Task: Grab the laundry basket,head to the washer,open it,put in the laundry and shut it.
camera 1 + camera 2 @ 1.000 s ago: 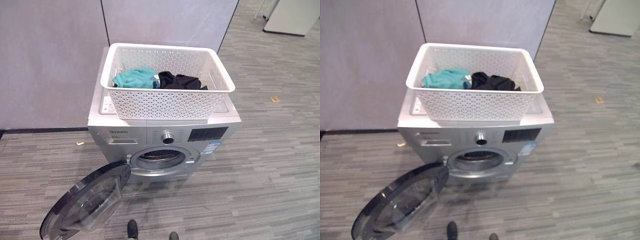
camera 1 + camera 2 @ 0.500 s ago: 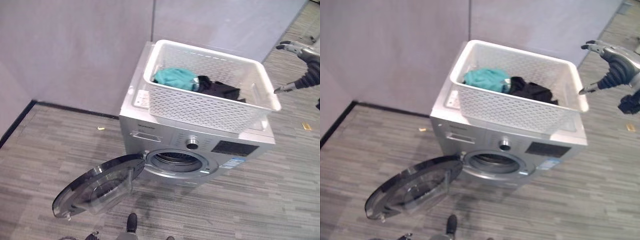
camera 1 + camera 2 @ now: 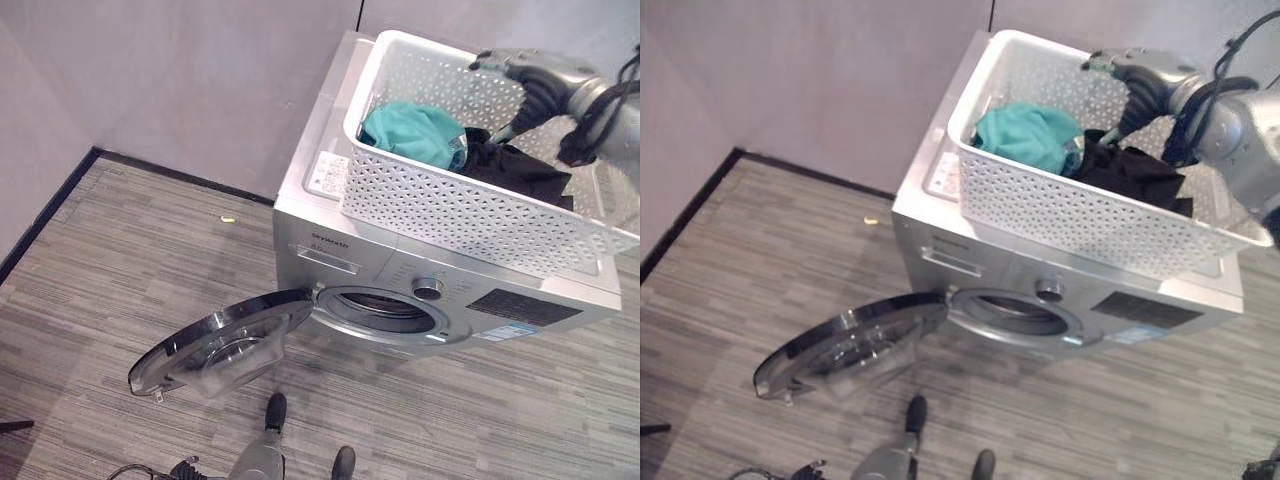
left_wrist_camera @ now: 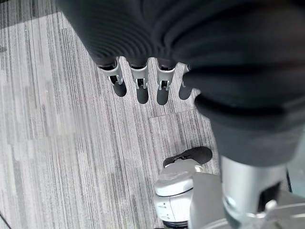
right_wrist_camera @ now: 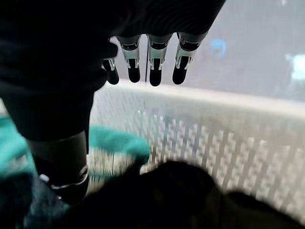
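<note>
Grey striped carpet floor [image 3: 120, 270] runs up to plain grey partition walls [image 3: 200, 70], with a silver front-loading washer [image 3: 340, 235] standing against them. Nearest, the washer's round glass door [image 3: 220, 345] hangs wide open, swung down toward the floor on the robot's left of the drum opening [image 3: 385, 312]. The left robot hand [image 4: 143, 83] shows in its wrist view over the carpet, fingers straight and relaxed, grasping nothing. On top of the washer sits the white perforated laundry basket [image 3: 450, 205], holding a teal garment [image 3: 410, 132] and a black garment [image 3: 520, 170] side by side. Farther back, the right robot hand [image 3: 530, 85] reaches in over the basket's right end, above the black garment; its wrist view shows the fingers extended and released, thumb pointing down toward the clothes, with nothing gripped
</note>
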Motion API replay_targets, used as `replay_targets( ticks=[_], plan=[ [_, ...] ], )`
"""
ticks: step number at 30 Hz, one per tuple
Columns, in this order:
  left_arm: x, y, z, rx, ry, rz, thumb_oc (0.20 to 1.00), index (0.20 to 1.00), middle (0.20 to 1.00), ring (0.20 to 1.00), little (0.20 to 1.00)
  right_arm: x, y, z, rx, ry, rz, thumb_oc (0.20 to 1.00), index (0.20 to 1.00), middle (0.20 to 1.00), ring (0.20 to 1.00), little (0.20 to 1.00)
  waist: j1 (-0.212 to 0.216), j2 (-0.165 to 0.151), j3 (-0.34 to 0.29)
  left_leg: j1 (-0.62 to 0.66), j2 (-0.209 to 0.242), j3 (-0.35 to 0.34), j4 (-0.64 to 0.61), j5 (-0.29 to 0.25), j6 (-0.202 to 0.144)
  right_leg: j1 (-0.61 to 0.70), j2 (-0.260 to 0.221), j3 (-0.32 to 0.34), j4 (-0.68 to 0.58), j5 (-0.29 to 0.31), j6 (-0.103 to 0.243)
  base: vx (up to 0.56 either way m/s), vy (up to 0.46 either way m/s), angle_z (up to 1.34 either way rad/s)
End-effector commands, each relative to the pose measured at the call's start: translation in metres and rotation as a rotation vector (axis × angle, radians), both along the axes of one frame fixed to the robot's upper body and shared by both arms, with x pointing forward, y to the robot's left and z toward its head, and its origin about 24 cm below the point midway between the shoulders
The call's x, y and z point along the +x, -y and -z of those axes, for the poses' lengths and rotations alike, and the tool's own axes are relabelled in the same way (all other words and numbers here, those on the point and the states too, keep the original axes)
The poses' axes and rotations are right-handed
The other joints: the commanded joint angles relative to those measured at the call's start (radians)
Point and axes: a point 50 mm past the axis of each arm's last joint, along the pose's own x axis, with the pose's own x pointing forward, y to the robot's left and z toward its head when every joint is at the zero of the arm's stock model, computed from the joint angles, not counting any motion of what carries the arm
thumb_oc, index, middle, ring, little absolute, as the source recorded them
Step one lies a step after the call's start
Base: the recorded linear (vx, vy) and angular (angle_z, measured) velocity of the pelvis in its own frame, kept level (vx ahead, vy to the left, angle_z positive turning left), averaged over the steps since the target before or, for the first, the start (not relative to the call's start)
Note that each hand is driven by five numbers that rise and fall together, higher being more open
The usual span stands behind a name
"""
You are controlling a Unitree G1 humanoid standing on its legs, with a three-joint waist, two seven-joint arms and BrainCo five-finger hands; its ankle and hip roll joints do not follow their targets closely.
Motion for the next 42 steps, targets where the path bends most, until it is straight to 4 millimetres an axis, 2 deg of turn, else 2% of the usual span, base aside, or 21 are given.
replay_targets(
  ticks=[1,2,4,6,8,12,16,21,22,23,24,25,29,35,42],
  plan=[
    [0.009,-0.001,-0.002,0.011,0.033,-0.021,1.0,1.0,1.0,1.0,1.0,-0.002,0.013,0.004,0.035,-0.026,0.047,1.0,1.0,1.0,1.0,1.0,0.014,-0.01,-0.014,-0.025,0.052,-0.039,0.004,-0.001,-0.071,0.022,-0.065,-0.024,-0.003,0.114,0.084,0.01,0.01,0.06],
    [0.014,0.003,-0.002,0.0,0.05,-0.02,1.0,1.0,1.0,1.0,1.0,0.0,0.006,0.017,0.042,-0.065,0.02,1.0,1.0,1.0,1.0,1.0,0.014,-0.008,-0.011,-0.025,0.048,-0.042,0.004,-0.003,-0.069,0.025,-0.067,-0.03,-0.003,0.117,0.084,0.01,0.01,0.07],
    [0.016,0.004,-0.003,-0.001,0.056,-0.016,1.0,1.0,1.0,1.0,1.0,0.001,0.003,0.023,0.039,-0.07,0.006,1.0,1.0,1.0,1.0,1.0,0.014,-0.008,-0.009,-0.025,0.047,-0.042,0.004,-0.005,-0.068,0.026,-0.068,-0.031,-0.003,0.119,0.085,0.0,0.009,0.08],
    [0.019,0.007,-0.002,0.006,0.059,-0.004,1.0,1.0,1.0,1.0,1.0,0.005,-0.012,0.035,0.032,-0.06,-0.043,1.0,1.0,1.0,1.0,1.0,0.021,-0.001,-0.005,-0.022,0.046,-0.04,0.004,-0.008,-0.063,0.025,-0.071,-0.034,-0.003,0.117,0.086,0.0,0.013,0.03],
    [0.019,0.007,-0.002,0.006,0.059,-0.004,1.0,1.0,1.0,1.0,1.0,0.005,-0.012,0.036,0.032,-0.06,-0.044,1.0,1.0,1.0,1.0,1.0,0.021,-0.001,-0.005,-0.022,0.046,-0.04,0.004,-0.009,-0.063,0.025,-0.071,-0.034,-0.003,0.117,0.086,0.0,0.015,-0.05],
    [0.018,0.006,-0.002,0.027,0.044,0.02,1.0,1.0,1.0,1.0,1.0,0.012,-0.034,0.03,-0.034,0.017,-0.078,1.0,1.0,1.0,1.0,1.0,0.033,0.005,0.003,-0.029,0.046,-0.033,0.004,-0.009,-0.063,0.009,-0.076,-0.035,-0.003,0.12,0.089,-0.01,0.007,-0.03],
    [0.02,0.007,-0.002,0.035,0.048,0.028,1.0,1.0,1.0,1.0,1.0,0.014,-0.05,0.024,-0.013,0.074,-0.116,1.0,1.0,1.0,1.0,1.0,0.036,0.005,0.006,-0.034,0.047,-0.029,0.004,-0.01,-0.063,0.003,-0.079,-0.038,-0.003,0.125,0.089,-0.01,0.005,-0.04],
    [0.026,0.007,-0.004,0.044,0.076,0.02,1.0,1.0,1.0,1.0,1.0,0.015,-0.056,0.022,0.037,0.134,-0.126,1.0,1.0,1.0,1.0,1.0,0.038,0.009,0.007,-0.037,0.045,-0.029,0.004,-0.011,-0.061,0.0,-0.08,-0.041,-0.003,0.127,0.088,0.0,0.003,-0.02],
    [0.027,0.007,-0.005,0.048,0.08,0.019,1.0,1.0,1.0,1.0,1.0,0.017,-0.057,0.022,0.037,0.132,-0.118,0.944,0.944,0.944,0.944,0.944,0.039,0.009,0.007,-0.038,0.044,-0.03,0.004,-0.01,-0.061,-0.002,-0.08,-0.04,-0.003,0.128,0.087,0.0,0.0,0.0],
    [0.027,0.006,-0.005,0.049,0.077,0.015,1.0,1.0,1.0,1.0,1.0,0.018,-0.06,0.021,0.025,0.129,-0.114,0.567,0.567,0.567,0.567,0.567,0.04,0.008,0.007,-0.038,0.045,-0.029,0.004,-0.011,-0.061,-0.002,-0.08,-0.039,-0.003,0.128,0.086,0.0,0.0,0.0],
    [0.026,0.006,-0.004,0.049,0.076,0.011,1.0,1.0,1.0,1.0,1.0,0.019,-0.061,0.022,0.022,0.123,-0.114,0.325,0.325,0.325,0.325,0.325,0.039,0.008,0.006,-0.037,0.045,-0.028,0.004,-0.011,-0.061,-0.003,-0.079,-0.039,-0.003,0.128,0.086,0.0,0.0,0.0],
    [0.026,0.006,-0.004,0.048,0.074,0.007,1.0,1.0,1.0,1.0,1.0,0.02,-0.061,0.023,0.022,0.111,-0.103,0.2,0.2,0.2,0.2,0.2,0.038,0.008,0.005,-0.037,0.046,-0.027,0.004,-0.011,-0.06,-0.003,-0.079,-0.039,-0.003,0.129,0.086,0.0,0.0,0.0],
    [0.024,0.006,-0.004,0.04,0.07,-0.014,1.0,1.0,1.0,1.0,1.0,0.024,-0.067,0.025,0.025,0.083,-0.096,0.2,0.2,0.2,0.2,0.2,0.034,0.007,0.007,-0.04,0.047,-0.023,0.004,-0.009,-0.059,-0.008,-0.079,-0.039,-0.003,0.132,0.085,0.0,0.0,0.0],
    [0.02,0.004,-0.003,0.025,0.052,-0.032,1.0,1.0,1.0,1.0,1.0,0.033,-0.061,0.041,-0.027,-0.034,-0.033,0.2,0.2,0.2,0.2,0.2,0.028,0.008,0.016,-0.053,0.049,-0.019,0.004,-0.004,-0.061,-0.026,-0.081,-0.036,-0.003,0.139,0.087,0.0,0.0,-0.02],
    [0.017,0.001,-0.003,0.038,0.042,-0.053,1.0,1.0,1.0,1.0,1.0,0.038,-0.046,0.034,0.149,0.012,0.044,0.2,0.2,0.2,0.2,0.2,0.022,0.013,0.005,-0.041,0.047,-0.016,0.004,-0.01,-0.058,-0.012,-0.08,-0.032,-0.003,0.143,0.085,0.0,0.0,0.0]
  ],
)
